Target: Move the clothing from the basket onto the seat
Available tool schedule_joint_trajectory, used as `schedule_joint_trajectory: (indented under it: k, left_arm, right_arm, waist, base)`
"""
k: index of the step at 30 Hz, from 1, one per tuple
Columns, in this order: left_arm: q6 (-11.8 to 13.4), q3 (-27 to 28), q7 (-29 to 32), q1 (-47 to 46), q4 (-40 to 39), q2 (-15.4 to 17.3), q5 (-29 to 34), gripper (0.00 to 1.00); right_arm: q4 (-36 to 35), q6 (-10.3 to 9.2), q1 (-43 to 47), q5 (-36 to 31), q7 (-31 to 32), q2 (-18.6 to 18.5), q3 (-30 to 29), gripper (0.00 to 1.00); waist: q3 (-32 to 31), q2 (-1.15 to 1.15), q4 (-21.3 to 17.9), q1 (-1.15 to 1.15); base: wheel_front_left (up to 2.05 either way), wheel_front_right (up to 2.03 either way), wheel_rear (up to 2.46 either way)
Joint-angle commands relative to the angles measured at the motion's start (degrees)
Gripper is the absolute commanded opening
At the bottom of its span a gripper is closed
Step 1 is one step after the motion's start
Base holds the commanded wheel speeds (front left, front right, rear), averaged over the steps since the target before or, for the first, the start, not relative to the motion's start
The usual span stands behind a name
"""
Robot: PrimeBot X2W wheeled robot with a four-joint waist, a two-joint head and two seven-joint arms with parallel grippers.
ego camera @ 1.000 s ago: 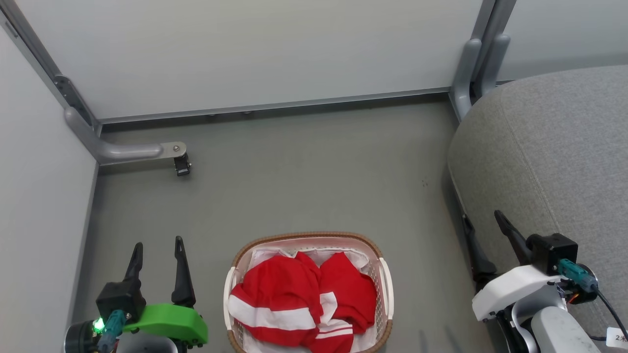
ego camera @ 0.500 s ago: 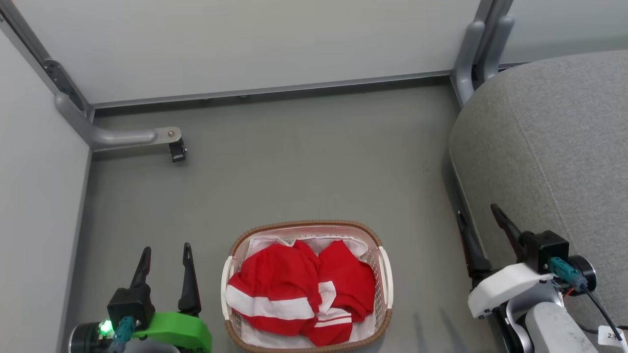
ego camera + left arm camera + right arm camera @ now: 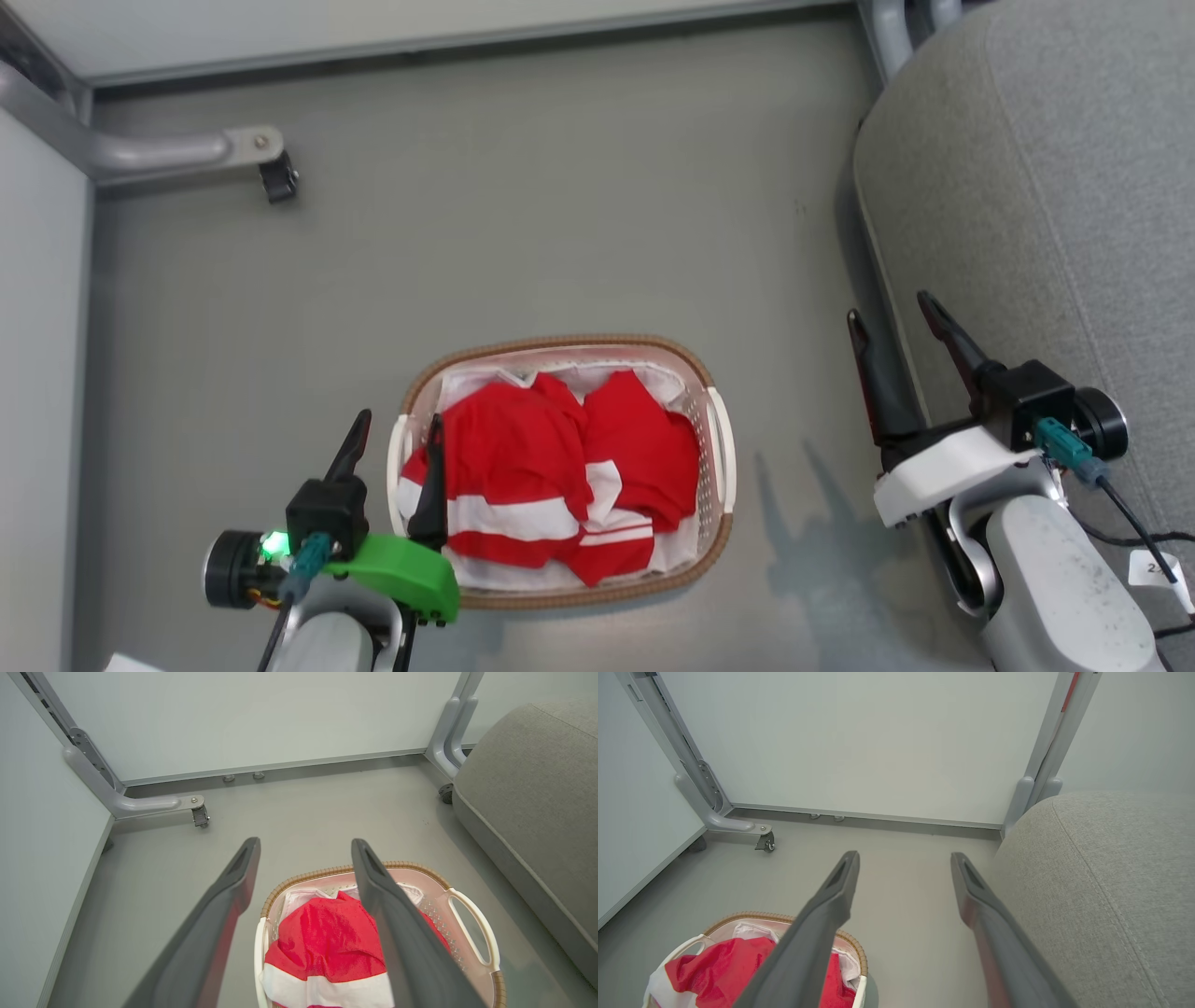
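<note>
One basket (image 3: 560, 342), left of the seat (image 3: 1046, 187), holds the red clothing (image 3: 523, 457) (two bunched pieces, it seems) on a white liner (image 3: 583, 379); left gripper (image 3: 400, 418) and right gripper (image 3: 889, 308) both gape wide, empty.

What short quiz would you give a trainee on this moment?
1. Where is the clothing?
2. True or false: the right tool touches the basket.
3. Pick one: the left tool is (a) open and empty, (b) shut on cloth.

Key:
1. In the basket, not on the seat.
2. False. It is over by the seat's edge, apart from the basket.
3. a
</note>
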Motion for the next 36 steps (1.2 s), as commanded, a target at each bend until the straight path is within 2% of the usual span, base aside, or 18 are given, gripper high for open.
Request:
schedule_joint_trajectory:
  k: [1, 4, 9, 10, 11, 14, 28, 36]
  left_arm:
    - [-0.6, -0.5, -0.1, -2.1, 1.3, 0.3, -1.5, 1.0]
    - [-1.5, -2.2, -0.1, -5.2, 4.2, 0.3, -1.7, 1.0]
    - [-1.3, -4.2, -0.1, -9.6, 8.9, 0.3, -2.2, 1.0]
    - [-1.9, -4.7, -0.1, -10.5, 9.8, 0.3, -3.1, 1.0]
    - [-3.3, -6.7, -0.1, -14.0, 14.2, 0.3, -6.8, 1.0]
    - [-3.5, -8.1, -0.1, -16.7, 17.5, 0.3, -8.0, 1.0]
    - [1.1, -15.9, -0.1, -28.2, 33.9, 0.3, -7.4, 1.0]
    - [7.4, -20.0, 0.3, -33.0, 43.0, 0.3, -6.4, 1.0]
  right_arm:
    - [-0.3, -0.02, -1.1, 0.3, -0.3, -0.1, 0.2, 1.0]
    - [-0.9, -0.02, -2.7, 0.7, -0.3, 0.0, 0.5, 1.0]
    - [-1.7, -0.02, -4.8, 0.9, -0.3, 0.3, 1.0, 1.0]
    - [-2.0, -0.02, -5.1, 0.9, -0.3, 0.4, 1.2, 1.0]
    - [-2.2, -0.02, -6.6, 1.1, -0.3, 0.7, 1.5, 1.0]
    - [-2.3, -0.02, -7.7, 1.3, -0.3, 0.9, 2.0, 1.0]
    - [-2.6, -0.02, -10.4, 1.2, -0.3, 2.2, 3.6, 1.0]
    - [-2.0, -0.02, -10.6, 1.2, -0.3, 3.0, 4.2, 1.0]
  waist:
    - [6.1, 0.0, -2.0, 0.0]
    - [9.2, 0.0, -2.8, 0.0]
    - [13.4, 0.0, -4.2, 0.0]
    - [14.4, 0.0, -4.5, 0.0]
    - [17.7, 0.0, -5.3, 0.0]
    - [19.8, 0.0, -5.9, 0.0]
    - [26.4, 0.0, -9.2, 0.0]
    - [27.3, 0.0, -10.1, 0.0]
  base:
    - [0.0, 0.0, 0.0]
    - [0.0, 0.0, 0.0]
    - [0.0, 0.0, 0.0]
    - [0.0, 0.0, 0.0]
    - [0.0, 0.0, 0.0]
    - [0.0, 0.0, 0.0]
    - [0.0, 0.0, 0.0]
    - [0.0, 0.0, 0.0]
